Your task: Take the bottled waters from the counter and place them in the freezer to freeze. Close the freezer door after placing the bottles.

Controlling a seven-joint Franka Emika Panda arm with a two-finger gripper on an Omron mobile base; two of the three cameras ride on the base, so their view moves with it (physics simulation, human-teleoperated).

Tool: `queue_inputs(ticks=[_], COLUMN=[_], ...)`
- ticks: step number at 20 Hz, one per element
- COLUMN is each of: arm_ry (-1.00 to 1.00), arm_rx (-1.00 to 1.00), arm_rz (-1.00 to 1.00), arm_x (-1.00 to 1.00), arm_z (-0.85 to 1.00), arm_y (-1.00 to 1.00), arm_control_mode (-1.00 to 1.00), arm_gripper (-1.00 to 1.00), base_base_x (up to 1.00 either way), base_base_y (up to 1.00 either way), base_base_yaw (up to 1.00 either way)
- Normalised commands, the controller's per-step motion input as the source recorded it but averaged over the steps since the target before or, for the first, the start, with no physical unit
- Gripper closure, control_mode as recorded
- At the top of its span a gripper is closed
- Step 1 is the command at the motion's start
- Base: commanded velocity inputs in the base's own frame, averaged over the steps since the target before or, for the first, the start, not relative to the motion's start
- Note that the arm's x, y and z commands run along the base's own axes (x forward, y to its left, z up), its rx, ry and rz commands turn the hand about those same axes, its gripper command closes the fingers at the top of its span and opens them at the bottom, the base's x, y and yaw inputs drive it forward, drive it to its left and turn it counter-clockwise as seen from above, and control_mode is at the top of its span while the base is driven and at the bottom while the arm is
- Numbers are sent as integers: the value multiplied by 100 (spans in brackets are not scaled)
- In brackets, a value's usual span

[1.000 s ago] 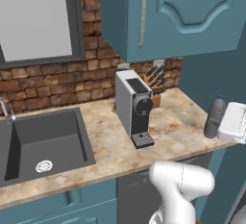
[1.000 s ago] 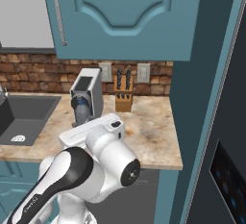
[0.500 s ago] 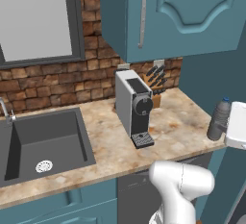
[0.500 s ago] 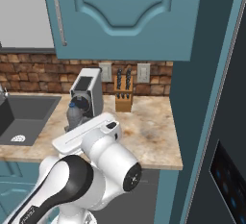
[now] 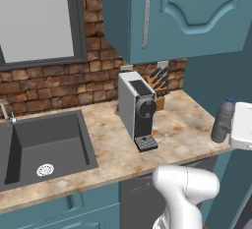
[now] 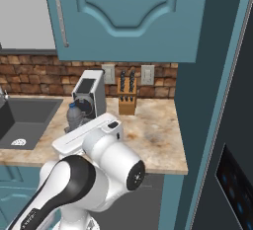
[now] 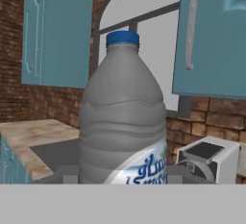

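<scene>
Beside the bench's (image 5: 187,120) right end rises the freezer (image 6: 232,125), its black control panel (image 6: 232,182) seen from the right base camera. Mid-bench stand a coffee machine (image 5: 138,110) and knife block (image 5: 158,88), with the sink (image 5: 44,144) at left. Off the bench's right corner, the pincer is clenched on a grey-blue bottle (image 5: 222,121), upright; up close its blue cap (image 7: 122,38) shows.

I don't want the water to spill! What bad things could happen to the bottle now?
1. The grey bottle sits upright in the gripper, off the counter, so a slipping grip would probably drop it onto the stone or the floor.
2. The coffee machine and knife block stand close by, so a wide swing might knock them.
</scene>
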Motion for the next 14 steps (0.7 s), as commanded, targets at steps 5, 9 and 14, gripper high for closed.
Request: queue_inputs(ticks=[5,9,14], arm_ry=[0,0,0], arm_rx=[0,0,0], arm_rz=[0,0,0], arm_x=[0,-16,0], arm_z=[0,0,0], arm_y=[6,12,0], arm_control_mode=[-100,-100,100], arm_gripper=[100,100,100], base_base_x=[0,0,-49], base_base_y=[0,0,8], base_base_yaw=[0,0,0])
